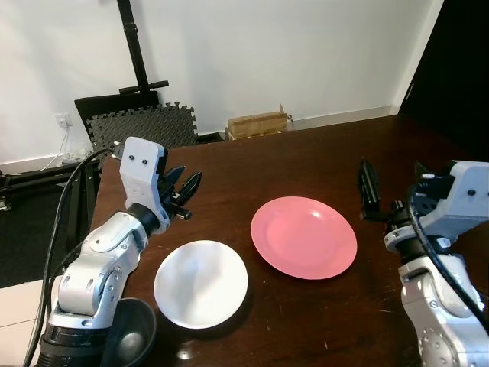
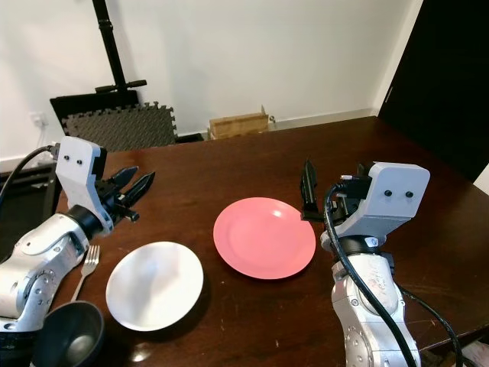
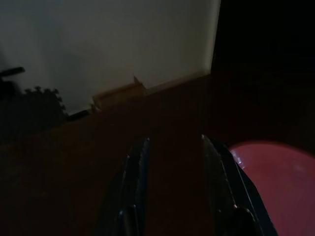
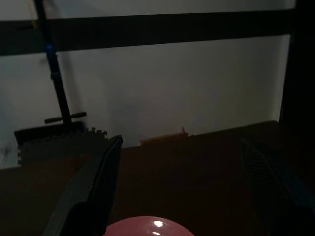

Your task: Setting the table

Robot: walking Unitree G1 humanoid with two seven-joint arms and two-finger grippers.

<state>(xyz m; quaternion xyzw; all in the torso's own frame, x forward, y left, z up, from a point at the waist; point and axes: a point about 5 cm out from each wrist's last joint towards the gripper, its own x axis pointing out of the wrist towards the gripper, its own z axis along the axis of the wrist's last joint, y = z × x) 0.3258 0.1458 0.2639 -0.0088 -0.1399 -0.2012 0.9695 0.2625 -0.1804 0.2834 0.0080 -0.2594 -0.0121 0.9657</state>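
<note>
Dark wood table [image 1: 321,153] bears a pink plate [image 1: 304,236] beside a white plate [image 1: 201,284]. Left gripper [image 1: 187,186] hovers, fingers apart; right gripper [image 1: 393,182] likewise, seemingly spread wide, though dimly seen.

A big dark brown wooden table [image 1: 306,153] fills the near part of the room, and its top is shiny. Behind it stands a plain white wall [image 1: 267,53]. Far to the right is a very dark doorway or panel [image 1: 451,69]. On the floor by the wall, far off, sits a small cardboard box [image 1: 258,123]. To the left of the box lean grey foam mats [image 1: 145,126] with bumpy puzzle edges. A black pole [image 1: 131,46] on a stand goes up in front of the wall there. Low on the wall at the far left is a white plug socket [image 1: 62,120], with cables beside it. The room is bright.
</note>
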